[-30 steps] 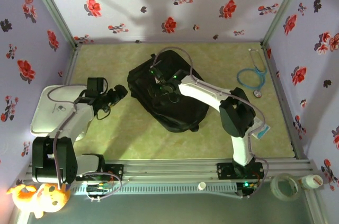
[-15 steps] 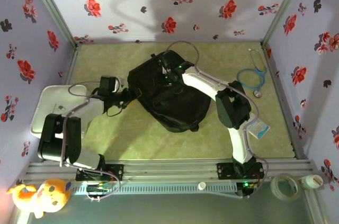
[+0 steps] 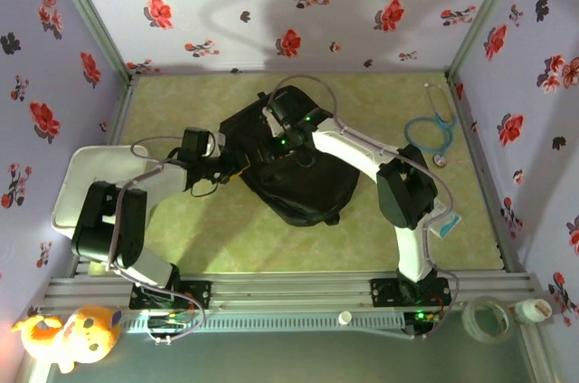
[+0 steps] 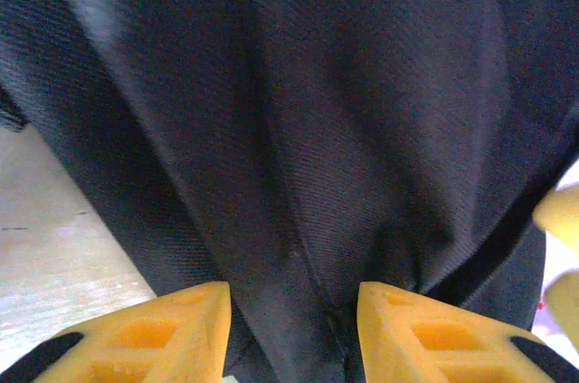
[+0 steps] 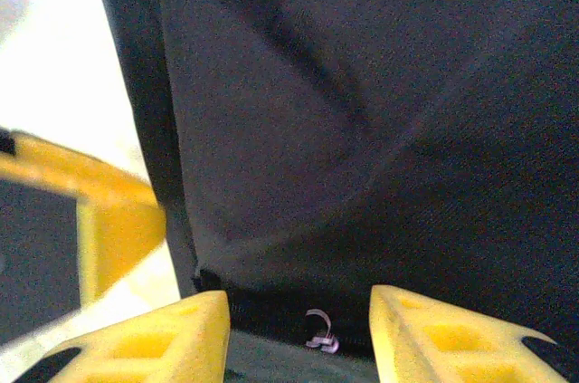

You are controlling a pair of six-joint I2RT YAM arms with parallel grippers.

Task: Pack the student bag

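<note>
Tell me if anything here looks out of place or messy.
Nothing spilled or damaged. The student bag lies slumped and diagonal, and an orange plush toy sits off the table, at the near left corner.

You are looking down on a pale green marbled table. 4 things are lying on it: the black student bag is sitting at its centre, a blue stethoscope is resting near the far right corner, a white tray is sitting at the left edge, and a small blue-and-white packet is lying at the right edge.
</note>
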